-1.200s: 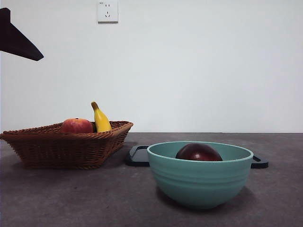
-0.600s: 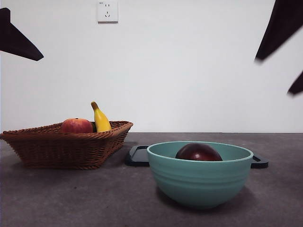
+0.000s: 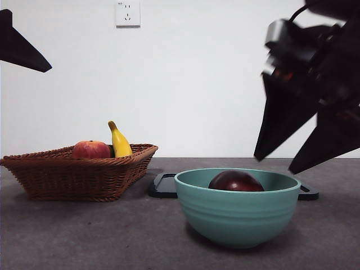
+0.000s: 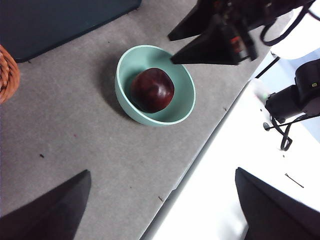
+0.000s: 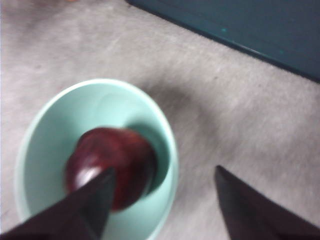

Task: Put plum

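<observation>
One plum (image 3: 236, 181) in one bowl (image 3: 237, 216), basket (image 3: 79, 174) nearby.

A brown wicker basket (image 3: 79, 175) at the frame's left holds a red-orange fruit (image 3: 90, 149) and a yellow banana (image 3: 119, 141), with a wall socket (image 3: 127, 13) at top centre-left.

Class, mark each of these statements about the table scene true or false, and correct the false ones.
1. The plum lies in the green bowl. True.
2. The right gripper grips the plum. False: its jaws are open, above the bowl.
3. The banana stands in the wicker basket. True.
4. The red apple shares the bowl with the plum. False: it lies in the basket.
5. The left gripper is shut. False: it is open and holds nothing.
</observation>
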`<state>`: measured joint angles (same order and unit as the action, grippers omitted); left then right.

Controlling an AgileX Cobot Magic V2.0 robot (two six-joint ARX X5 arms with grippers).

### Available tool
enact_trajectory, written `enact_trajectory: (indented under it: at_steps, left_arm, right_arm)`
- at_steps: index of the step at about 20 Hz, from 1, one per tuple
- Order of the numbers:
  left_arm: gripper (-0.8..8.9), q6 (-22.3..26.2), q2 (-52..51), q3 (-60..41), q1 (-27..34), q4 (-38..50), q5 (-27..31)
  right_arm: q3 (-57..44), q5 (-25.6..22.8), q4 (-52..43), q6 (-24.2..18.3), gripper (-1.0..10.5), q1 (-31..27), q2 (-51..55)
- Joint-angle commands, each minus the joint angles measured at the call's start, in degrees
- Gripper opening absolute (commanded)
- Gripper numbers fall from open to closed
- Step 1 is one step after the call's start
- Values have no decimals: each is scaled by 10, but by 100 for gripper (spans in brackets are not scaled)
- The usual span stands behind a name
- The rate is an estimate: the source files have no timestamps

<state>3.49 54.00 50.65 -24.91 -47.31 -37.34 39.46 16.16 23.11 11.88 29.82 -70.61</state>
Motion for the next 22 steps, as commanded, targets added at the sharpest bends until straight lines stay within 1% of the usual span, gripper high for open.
enact_trajectory:
  at_steps: [1,2,3,6,9,10,16,20,22]
  left_arm:
    - [459,-1,2,4,-2,6,-2]
    - [459,-1,2,4,-2,6,-2]
    - [459,-1,2,4,-2,6,-2]
    - [459,-1,2,4,-2,6,-2]
    - [459,-1,2,4,-2,6,-2]
    - [459,-1,2,4,-2,6,-2]
    - [459,0,2,4,-2,6,-2]
    - [459,0,2,4,-2,6,-2]
    - [459,0,2,4,-2,6,-2]
  right_arm:
    - [1,-17,-23,14,260,14,-36]
    - [1,-25,-28,15,251,18,-47]
    - [1,-33,-34,14,216,22,-59]
    - [1,-36,-46,16,136,28,-80]
    - [1,-44,-50,16,23,31,-82]
    - [1,-43,-52,16,10,31,-82]
    - [13,-42,-55,17,10,31,-75]
    - [65,-45,-35,25,10,28,-72]
    - [94,-47,-31,24,10,16,-73]
